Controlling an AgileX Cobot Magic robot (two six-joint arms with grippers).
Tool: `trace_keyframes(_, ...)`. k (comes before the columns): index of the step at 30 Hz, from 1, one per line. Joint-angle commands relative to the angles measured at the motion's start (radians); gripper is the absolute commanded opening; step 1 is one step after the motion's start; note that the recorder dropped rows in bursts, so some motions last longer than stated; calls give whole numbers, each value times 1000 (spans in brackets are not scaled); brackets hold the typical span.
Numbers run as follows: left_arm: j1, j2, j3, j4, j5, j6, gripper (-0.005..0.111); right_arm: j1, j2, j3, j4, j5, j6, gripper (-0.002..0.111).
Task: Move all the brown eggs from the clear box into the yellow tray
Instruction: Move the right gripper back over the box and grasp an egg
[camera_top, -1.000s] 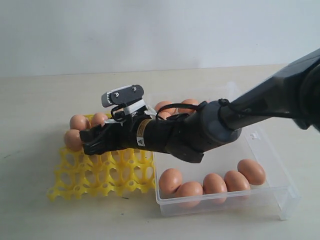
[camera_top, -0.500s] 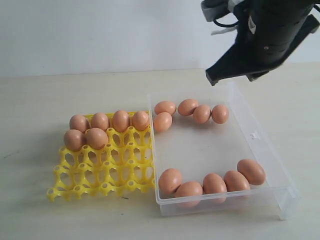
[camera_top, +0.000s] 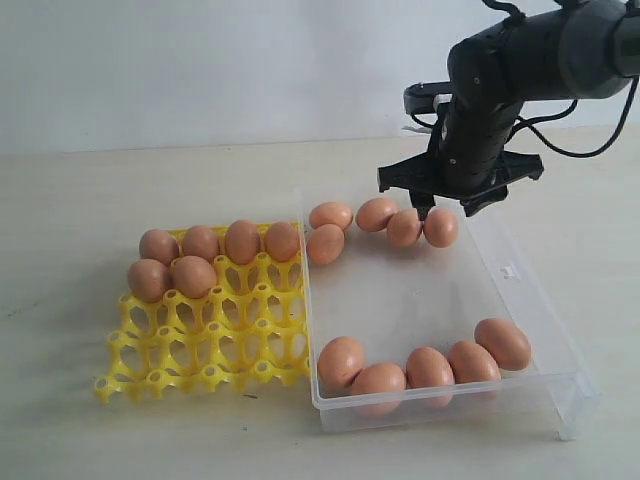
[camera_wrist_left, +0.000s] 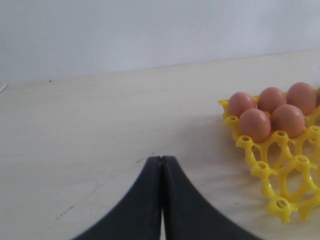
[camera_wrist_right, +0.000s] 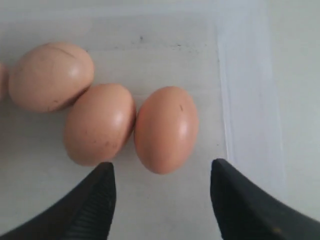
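Right gripper jaws spread wide, empty, over end egg of far row in box. Left gripper jaws pressed together, empty. Brown eggs matte, reddish-tan, oval. Clear box: ten, five at each end. Yellow tray: six.

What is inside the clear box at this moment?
The clear box holds ten brown eggs: five along its far wall, five along its near wall, bare floor between. The right arm's open fingers hang over the far group, hiding part of that wall.
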Motion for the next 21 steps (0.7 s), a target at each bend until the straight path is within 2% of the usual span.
trace_keyframes(1,-6,3,-5,-5,-4,-4,0,-7,58,-68,6,-13,21,56)
trace_keyframes(15,-6,3,-5,-5,-4,-4,0,-10,121,-124,-97,13,176,53)
trace_keyframes(21,-6,3,-5,-5,-4,-4,0,-20,121,-124,-106,21,181,53)
